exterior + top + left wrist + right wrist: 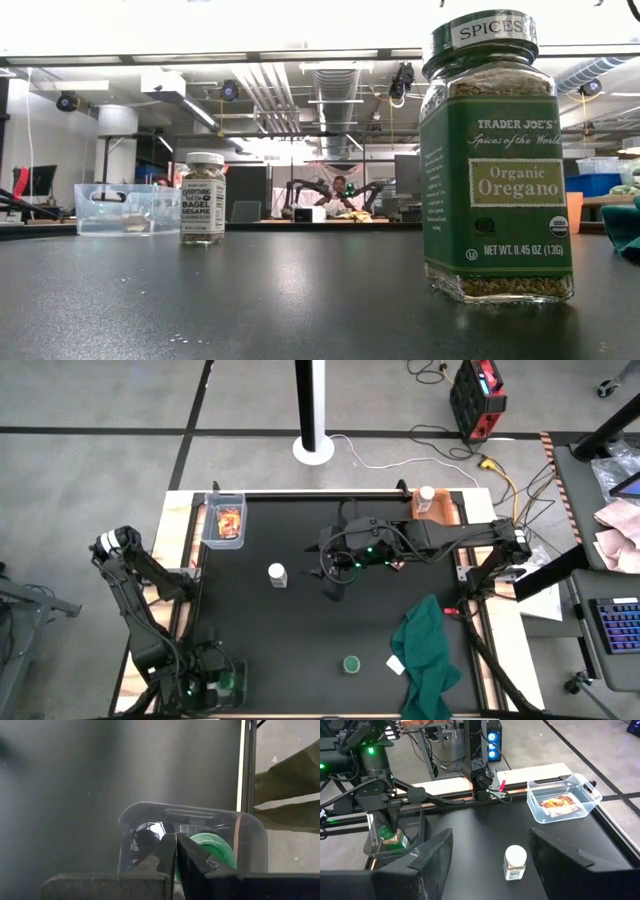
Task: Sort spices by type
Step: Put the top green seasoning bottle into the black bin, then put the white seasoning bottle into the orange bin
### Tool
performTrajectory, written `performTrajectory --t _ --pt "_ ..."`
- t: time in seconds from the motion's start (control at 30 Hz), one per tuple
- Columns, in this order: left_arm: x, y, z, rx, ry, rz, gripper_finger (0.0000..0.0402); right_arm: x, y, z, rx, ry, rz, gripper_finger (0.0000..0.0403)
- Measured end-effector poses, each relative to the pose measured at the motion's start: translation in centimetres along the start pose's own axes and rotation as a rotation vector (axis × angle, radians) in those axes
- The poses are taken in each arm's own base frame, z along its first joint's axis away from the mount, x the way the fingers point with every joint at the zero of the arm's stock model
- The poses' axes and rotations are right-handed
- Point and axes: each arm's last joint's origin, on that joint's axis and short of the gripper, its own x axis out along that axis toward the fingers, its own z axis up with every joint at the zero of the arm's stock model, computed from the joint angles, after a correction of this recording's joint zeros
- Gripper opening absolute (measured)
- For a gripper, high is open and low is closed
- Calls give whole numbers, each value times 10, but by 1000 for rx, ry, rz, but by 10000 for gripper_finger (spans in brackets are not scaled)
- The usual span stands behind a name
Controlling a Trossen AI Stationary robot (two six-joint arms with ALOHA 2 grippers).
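Observation:
A white-capped jar (277,574) (203,198) (515,862) stands upright on the black mat. My right gripper (335,578) (490,870) hovers open just to its right, high above the mat. A green-lidded oregano jar (351,663) (497,160) stands near the mat's near edge. Another green-lidded jar (214,847) (391,836) sits in a clear bin (222,678) (130,827) at the near left corner. My left gripper (226,676) (176,852) is shut above that bin. Orange foil packets (229,520) (560,805) lie in the far-left bin. A second white-capped jar (426,495) stands in the far-right bin.
A dark green cloth (428,655) is bunched at the near right of the mat, a white paper scrap (396,664) beside it. The clear far-left bin (211,532) (125,208) and the orange far-right bin (447,512) sit along the far edge. The mat's middle is bare.

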Motion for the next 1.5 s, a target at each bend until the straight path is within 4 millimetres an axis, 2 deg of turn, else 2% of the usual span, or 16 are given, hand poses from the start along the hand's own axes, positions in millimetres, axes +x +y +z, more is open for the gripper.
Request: performTrajectory --t 0.23,0.37,0.5,0.63,0.83,0.97,1.1,1.37,1.5 --pt "-2 1 1 -12 1 4 0 0 0 0 3 2 0 241" --pt "-18 -1 12 -21 -8 13 0 0 -2 0 27 2 -25 235" --pt "-44 -2 36 -32 -89 59 0 1 -10 -2 54 22 -59 233" --pt "-67 5 66 -24 -162 113 0 2 -20 -2 103 35 -88 235" --pt "-81 27 100 20 -277 171 0 3 -36 -1 154 39 -123 235" --pt "-83 49 111 18 -301 201 0 2 -43 -7 180 110 -150 230" --pt "-82 66 122 -7 -355 116 0 0 -50 -17 208 218 -189 229" --pt "-50 106 134 -122 -276 -232 0 -9 -74 -37 362 435 -328 230" --pt "-37 133 136 -197 -302 -134 0 -18 -94 -47 426 547 -421 227"
